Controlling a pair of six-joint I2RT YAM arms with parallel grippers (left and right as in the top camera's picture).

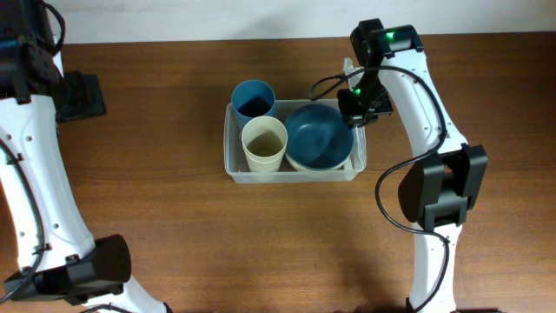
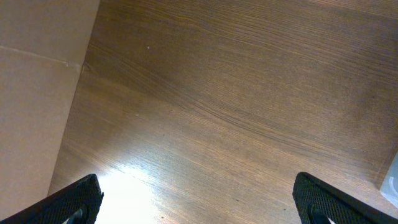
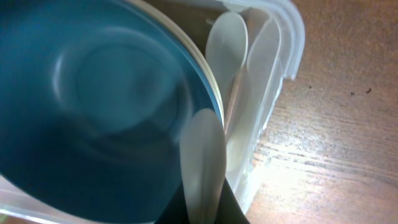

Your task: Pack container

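Brown wooden tabletop (image 1: 156, 217), evenly lit. The container (image 1: 291, 176) sits mid-table and holds a blue cup (image 1: 253, 97), a cream cup (image 1: 264, 143) and a blue bowl (image 1: 318, 135). The right gripper (image 1: 354, 109) is at its far right corner, closed, apparently on a white spoon (image 3: 203, 155) just beside the bowl. The left gripper (image 2: 199, 211) is spread wide over bare wood, well apart.

Judgement: the container is light, thin-walled, somewhat flexible and slick. Take it by the rim; loose contents may shift.
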